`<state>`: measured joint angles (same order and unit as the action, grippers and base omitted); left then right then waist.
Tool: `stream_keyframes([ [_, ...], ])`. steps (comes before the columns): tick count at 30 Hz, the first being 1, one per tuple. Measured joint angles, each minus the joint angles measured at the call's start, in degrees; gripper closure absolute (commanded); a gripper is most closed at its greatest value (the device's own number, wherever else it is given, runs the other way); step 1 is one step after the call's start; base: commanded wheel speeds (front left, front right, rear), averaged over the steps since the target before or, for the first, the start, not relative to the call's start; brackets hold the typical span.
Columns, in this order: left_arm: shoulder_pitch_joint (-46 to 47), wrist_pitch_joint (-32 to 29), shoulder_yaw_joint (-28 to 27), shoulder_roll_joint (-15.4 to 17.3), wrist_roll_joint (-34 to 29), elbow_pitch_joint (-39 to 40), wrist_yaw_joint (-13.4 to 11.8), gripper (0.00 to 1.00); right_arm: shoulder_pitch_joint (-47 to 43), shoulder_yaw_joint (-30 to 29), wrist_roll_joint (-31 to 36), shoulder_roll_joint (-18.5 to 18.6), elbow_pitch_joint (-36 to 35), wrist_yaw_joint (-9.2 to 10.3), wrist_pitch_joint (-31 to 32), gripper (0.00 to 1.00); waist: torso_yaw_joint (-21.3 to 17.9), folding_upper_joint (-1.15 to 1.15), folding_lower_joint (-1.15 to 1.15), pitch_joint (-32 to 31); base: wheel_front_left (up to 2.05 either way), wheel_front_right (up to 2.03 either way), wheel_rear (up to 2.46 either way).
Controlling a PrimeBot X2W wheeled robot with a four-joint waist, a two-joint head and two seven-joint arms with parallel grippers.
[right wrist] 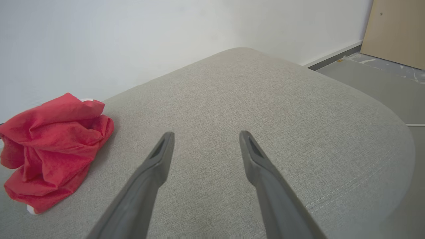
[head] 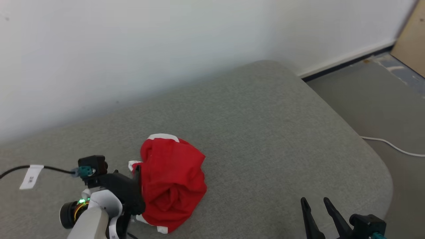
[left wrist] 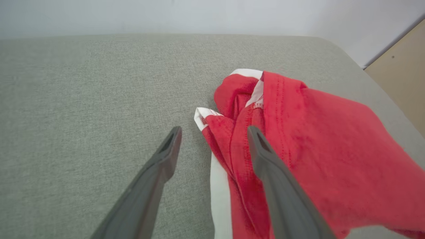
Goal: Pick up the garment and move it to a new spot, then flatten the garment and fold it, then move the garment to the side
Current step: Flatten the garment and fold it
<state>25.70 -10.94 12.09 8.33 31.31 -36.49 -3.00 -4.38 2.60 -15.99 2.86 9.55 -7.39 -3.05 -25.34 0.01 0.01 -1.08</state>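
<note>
The garment point(head: 172, 179), red with white trim, lies crumpled in a heap on the grey cushion point(head: 265, 126), near its front left. My left gripper point(head: 135, 176) is open at the heap's left edge. In the left wrist view the garment point(left wrist: 315, 142) spreads to the right, and the left gripper point(left wrist: 215, 132) straddles its white-trimmed fold, one finger over red cloth and the other over bare cushion. My right gripper point(head: 315, 201) stands open over bare cushion at the front right, well clear of the heap. The right wrist view shows that gripper point(right wrist: 206, 135) with nothing in it and the garment point(right wrist: 53, 149) far to its left.
A white wall runs behind the cushion. The cushion's rounded right edge drops to grey floor, where a white cable point(head: 391, 146) lies. A wooden board point(head: 411, 36) leans at the far right. A black cable with a white tag point(head: 31, 176) trails from my left wrist.
</note>
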Motion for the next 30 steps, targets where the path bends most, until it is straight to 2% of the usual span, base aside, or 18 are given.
stream_keyframes([
  [3, 2.0, -1.4, 0.0, -0.2, 0.3, -2.7, -0.3, 0.00, 0.5, 0.5, -0.1, 0.0, 0.1, 0.00, 0.0, 0.00, -1.7, 0.00, 0.00, 1.0, 0.00, 0.00, 0.00],
  [8, 4.4, -2.4, -0.1, -0.1, 0.0, -7.2, -2.8, 0.00, 0.7, 0.8, -0.3, 0.0, 0.2, 0.00, -0.3, 0.00, -3.4, 0.00, 0.00, 2.4, 0.00, 0.00, 0.00],
  [16, 6.1, -4.3, -0.1, -1.5, 1.8, -12.0, -1.5, 0.00, 1.0, 1.4, -0.4, 0.0, 0.6, 0.00, -0.3, 0.00, -4.0, 0.00, 0.00, 3.3, 0.00, 0.00, 0.00],
  [17, 6.3, -4.0, 0.0, -1.6, 2.2, -12.2, -0.9, 0.56, 1.0, 1.5, -0.4, 0.0, 0.6, 0.00, -0.2, 0.00, -3.9, 0.00, 0.00, 3.3, 0.00, 0.00, 0.00],
  [19, 6.4, -2.4, 0.3, -1.8, 2.3, -12.3, 0.6, 1.00, 1.2, 1.5, -0.4, 0.0, 0.6, 0.00, -0.2, 0.00, -3.8, 0.00, 0.00, 3.3, 0.00, 0.00, 0.00],
  [25, 8.1, 3.3, 1.1, -2.5, 2.3, -12.0, 3.6, 1.00, 1.2, 1.5, -0.4, 0.0, 0.6, 0.00, -0.2, 0.00, -2.9, 0.00, -0.01, 3.0, 0.00, 0.00, 0.00],
  [30, 13.6, 13.2, 1.6, -2.1, -1.0, -8.4, 2.8, 1.00, 1.2, 1.5, -0.4, 0.0, 0.6, 0.00, -0.2, 0.00, -1.7, 0.00, -0.01, 2.7, 0.00, 0.00, 0.00],
])
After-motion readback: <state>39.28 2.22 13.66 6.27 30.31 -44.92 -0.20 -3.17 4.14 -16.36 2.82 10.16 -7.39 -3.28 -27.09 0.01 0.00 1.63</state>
